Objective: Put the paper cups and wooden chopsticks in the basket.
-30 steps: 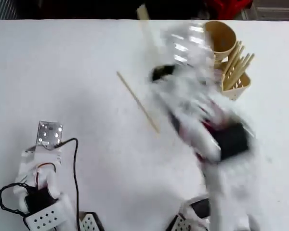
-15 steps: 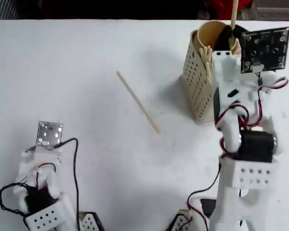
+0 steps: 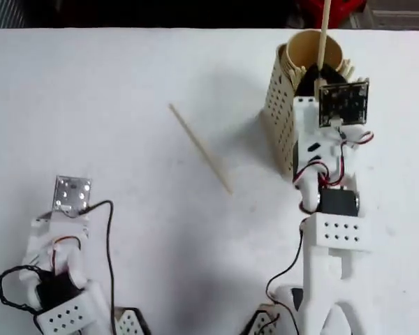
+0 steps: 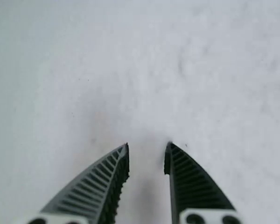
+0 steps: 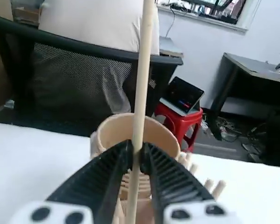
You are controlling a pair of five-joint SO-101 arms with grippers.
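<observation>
Two end effectors show. At lower left we see the left end effector [image 4: 147, 145] released over the counter [image 3: 91, 84]. A loose chopstick [image 3: 199, 148] lies at centre. At upper right, the right end effector [image 5: 139, 148] grasps an upright chopstick [image 5: 144, 70] above the basket [image 3: 281, 136], which holds a paper cup [image 3: 304, 47].

In the basket [image 3: 281, 129], far right on the table [image 3: 91, 91], a paper cup [image 3: 305, 49]; loose chopstick [image 3: 199, 148] to its left.

Table: we see a white top [image 3: 91, 84].
Chair: we find a black mesh chair [image 5: 60, 60] behind it.
Stool: we note a red stool [image 5: 183, 126] beside the chair.
Desk: dark desk [image 5: 256, 70] against our white wall [image 5: 196, 51].
Window: window [image 5: 210, 5], high on that wall.
</observation>
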